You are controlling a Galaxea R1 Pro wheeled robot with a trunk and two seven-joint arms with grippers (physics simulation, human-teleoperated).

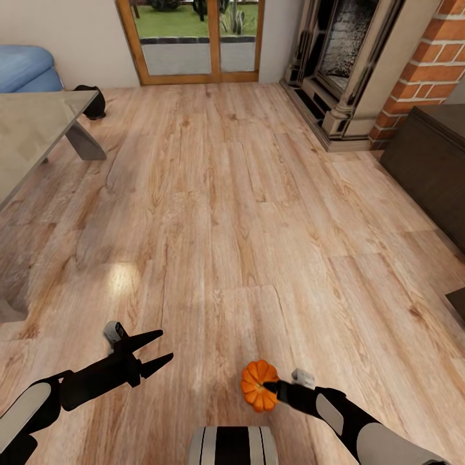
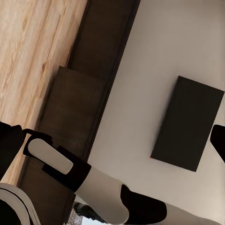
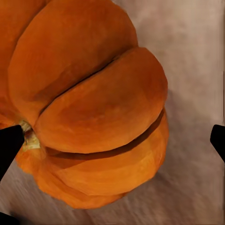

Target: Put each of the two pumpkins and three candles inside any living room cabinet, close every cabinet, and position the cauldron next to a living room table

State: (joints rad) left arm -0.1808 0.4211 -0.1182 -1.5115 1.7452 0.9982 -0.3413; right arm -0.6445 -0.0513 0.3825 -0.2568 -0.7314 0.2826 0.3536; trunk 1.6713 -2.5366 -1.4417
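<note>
An orange ribbed pumpkin (image 1: 258,381) hangs above the wooden floor at the tip of my right gripper (image 1: 267,388), tipped so its stem points toward the fingers. Up close, the pumpkin (image 3: 89,108) sits between the two dark fingertips (image 3: 9,145), and the stem touches one of them. My left gripper (image 1: 165,346) is open and holds nothing, low at the left. The black cauldron (image 1: 90,102) sits on the floor behind the glass-topped table (image 1: 39,126). The dark-brown cabinet (image 1: 431,161) runs along the right wall, and one of its fronts (image 2: 70,117) shows open from the left wrist.
A fireplace (image 1: 336,58) with a brick column stands at the back right. A wood-framed glass door (image 1: 194,39) is at the far wall, with a blue sofa (image 1: 26,68) at the far left. A dark flat screen (image 2: 187,124) hangs on the wall above the cabinet.
</note>
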